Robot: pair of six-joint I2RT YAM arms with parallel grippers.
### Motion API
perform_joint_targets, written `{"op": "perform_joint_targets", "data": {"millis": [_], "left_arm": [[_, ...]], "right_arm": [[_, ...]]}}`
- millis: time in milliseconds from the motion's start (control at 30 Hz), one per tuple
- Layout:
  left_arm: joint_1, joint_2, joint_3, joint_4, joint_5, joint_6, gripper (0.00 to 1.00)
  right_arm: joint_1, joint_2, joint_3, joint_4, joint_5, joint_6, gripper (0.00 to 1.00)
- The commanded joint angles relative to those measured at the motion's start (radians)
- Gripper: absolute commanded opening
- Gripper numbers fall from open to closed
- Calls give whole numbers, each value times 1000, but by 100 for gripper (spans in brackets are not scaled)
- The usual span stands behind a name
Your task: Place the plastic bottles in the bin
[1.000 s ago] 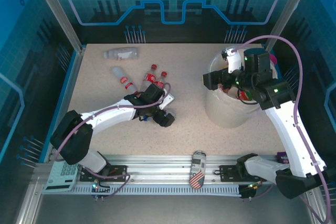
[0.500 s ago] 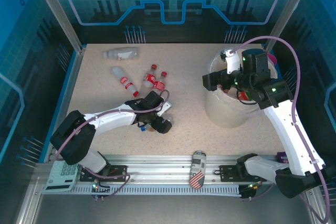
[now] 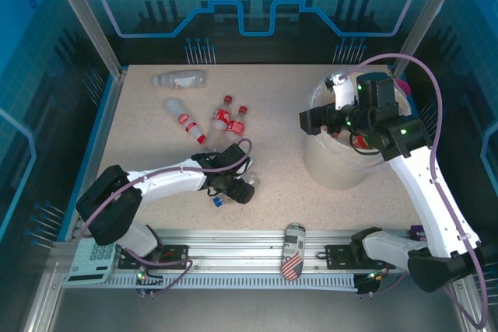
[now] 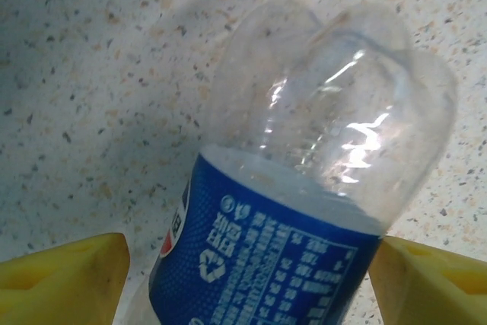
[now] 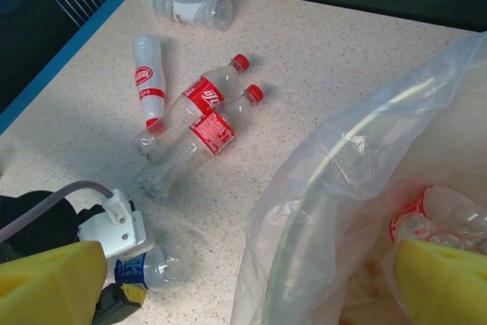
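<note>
Stretched low, left arm's [image 3: 159,182] jaws straddle the blue-labelled bottle [image 4: 281,256], wide; right arm's [image 3: 426,172] gape above the bin [image 3: 331,167] rim.

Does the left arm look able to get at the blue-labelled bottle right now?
Probably yes. The blue-labelled bottle lies on the table between the left tool's spread fingers, one on each side, and nothing lies over it or blocks the way.

Blue-labelled clear bottle [image 4: 304,135]; speckled beige table [image 4: 91,74]; flag-patterned can [image 3: 292,251]; cream bin [image 3: 333,170].
</note>
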Motion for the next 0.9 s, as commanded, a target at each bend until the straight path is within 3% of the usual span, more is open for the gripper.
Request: {"op": "perform_joint_targets", "data": {"millis": [0, 333, 533, 867], "left_arm": [[-17, -24, -38, -59, -52, -90, 83], [-23, -29, -35, -59, -69, -91, 65], [-22, -135, -6, -18, -111, -75, 62], [42, -353, -52, 440, -123, -50, 57]], "right_arm": [[-12, 6, 2, 31, -8, -16, 98], [-15, -5, 8, 31, -9, -13, 98], [-14, -14, 12, 28, -41, 5, 97], [36, 10, 26, 80, -269, -1, 97]]}}
